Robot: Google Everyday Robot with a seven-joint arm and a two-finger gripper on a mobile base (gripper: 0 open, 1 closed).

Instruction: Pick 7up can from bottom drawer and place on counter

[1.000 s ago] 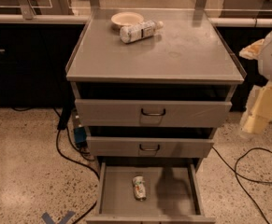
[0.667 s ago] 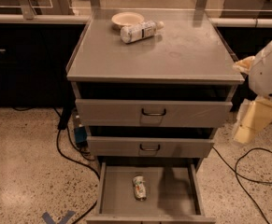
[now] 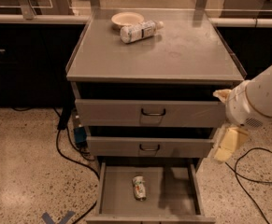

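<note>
The 7up can (image 3: 139, 187) lies on its side on the floor of the open bottom drawer (image 3: 173, 192), near the middle. The counter (image 3: 182, 55) is the flat grey top of the cabinet above. My arm comes in from the right edge, and my gripper (image 3: 228, 143) hangs at the cabinet's right side, level with the middle drawer. It is above and to the right of the can and well apart from it. It holds nothing that I can see.
A clear bottle with a white label (image 3: 140, 31) lies on the counter at the back, touching a shallow bowl (image 3: 127, 18). The two upper drawers (image 3: 152, 113) stick out slightly. Cables (image 3: 68, 148) run over the floor on both sides.
My arm has moved left toward the cabinet's right side, and the gripper has come lower and closer to the drawers. The can and drawers have not moved.
</note>
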